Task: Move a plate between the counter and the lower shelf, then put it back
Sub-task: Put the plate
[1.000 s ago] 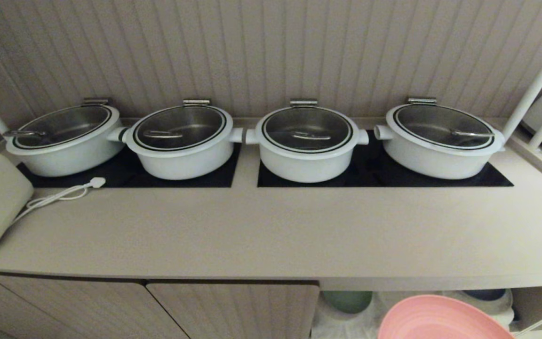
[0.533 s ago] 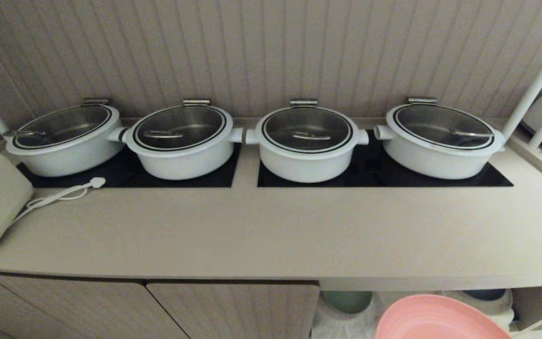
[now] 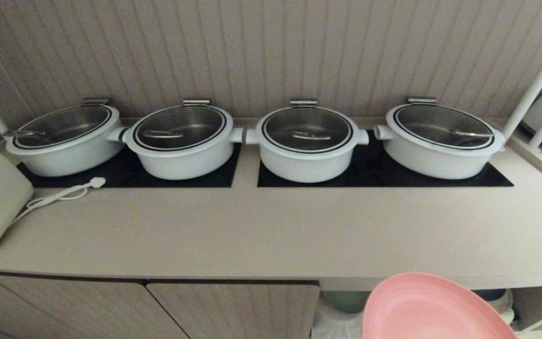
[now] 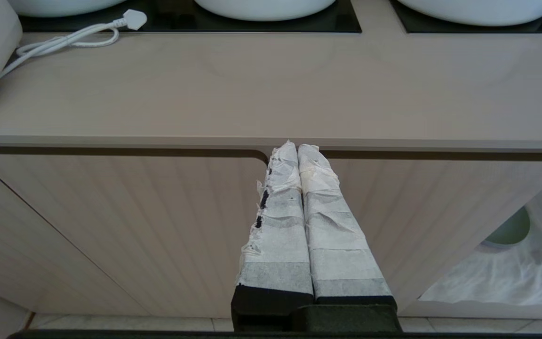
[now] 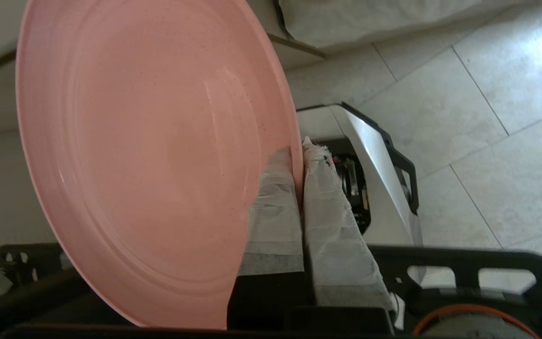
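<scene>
The right gripper [image 5: 299,153] has its fingers clamped on the rim of the pink plate [image 3: 435,308], held in the air just below and in front of the worktop [image 3: 271,230] edge, outside the lower shelf [image 4: 511,278]; the left gripper [image 4: 298,149] hangs closed, empty.

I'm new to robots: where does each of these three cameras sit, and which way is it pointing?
Head view: up on the robot's head, facing forward and down over the counter and four white pots; no arm shows, only the pink plate at the lower edge.
Left wrist view: behind the shut left gripper, facing the cabinet doors under the counter.
Right wrist view: behind the right gripper, shut on the plate's rim, floor tiles beyond.
Shared: head and right wrist views both show the plate.
</scene>
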